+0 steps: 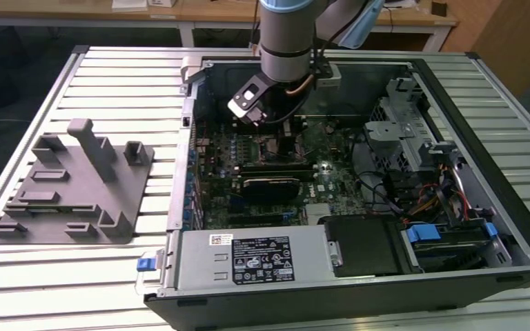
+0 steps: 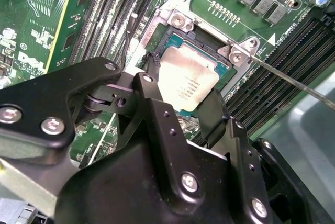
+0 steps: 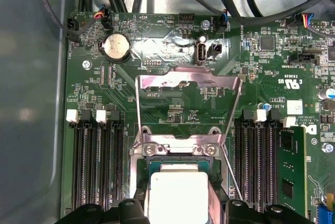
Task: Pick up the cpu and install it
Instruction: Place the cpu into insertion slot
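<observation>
The cpu point(image 2: 191, 75), a square chip with a silvery top plate, lies level in the mouth of the motherboard socket point(image 2: 175, 35), with green board rim around it. My gripper point(image 2: 183, 94) has a black finger against each of two opposite sides of the chip and is shut on it. In the first wrist view the cpu point(image 3: 178, 192) lies between the same fingers point(image 3: 133, 211), just below the socket's hinge. The metal load plate point(image 3: 188, 93) stands swung open behind the socket. In the exterior view the gripper point(image 1: 263, 121) hangs low inside the open computer case point(image 1: 486, 227).
Memory slots point(image 3: 97, 166) flank the socket, and one memory module point(image 3: 289, 174) is seated. The thin retention lever point(image 2: 293, 80) sticks out sideways. Cables and a drive cage point(image 1: 403, 138) fill the exterior view's right. A grey fixture block point(image 1: 72, 186) sits on the slatted table outside the case.
</observation>
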`<action>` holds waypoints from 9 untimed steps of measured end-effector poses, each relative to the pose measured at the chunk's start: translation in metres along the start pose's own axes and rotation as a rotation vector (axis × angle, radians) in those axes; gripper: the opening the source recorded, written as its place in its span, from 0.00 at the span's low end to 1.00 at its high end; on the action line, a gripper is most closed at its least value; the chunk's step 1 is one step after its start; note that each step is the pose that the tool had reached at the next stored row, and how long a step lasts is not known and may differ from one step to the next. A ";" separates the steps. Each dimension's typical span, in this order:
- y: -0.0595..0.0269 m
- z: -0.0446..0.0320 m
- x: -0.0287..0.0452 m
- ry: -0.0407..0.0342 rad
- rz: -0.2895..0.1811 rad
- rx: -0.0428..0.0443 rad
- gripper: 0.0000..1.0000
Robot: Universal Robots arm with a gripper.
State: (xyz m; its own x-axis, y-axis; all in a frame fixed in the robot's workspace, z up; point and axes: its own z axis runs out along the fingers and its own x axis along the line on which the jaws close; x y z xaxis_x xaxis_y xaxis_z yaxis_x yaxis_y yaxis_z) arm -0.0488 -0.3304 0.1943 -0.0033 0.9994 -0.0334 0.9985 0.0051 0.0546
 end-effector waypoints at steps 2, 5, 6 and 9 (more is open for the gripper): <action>0.0002 0.0001 0.0000 -0.0001 0.000 0.0000 0.53; 0.0003 0.0006 0.0000 -0.0001 0.000 0.0000 0.53; 0.0003 0.0007 0.0000 -0.0002 0.000 0.0000 0.53; 0.0002 0.0014 0.0000 -0.0002 0.000 0.0002 0.53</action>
State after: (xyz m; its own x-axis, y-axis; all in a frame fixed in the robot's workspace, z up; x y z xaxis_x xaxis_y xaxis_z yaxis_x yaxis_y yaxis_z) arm -0.0485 -0.3304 0.1930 -0.0033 0.9994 -0.0336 0.9985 0.0051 0.0544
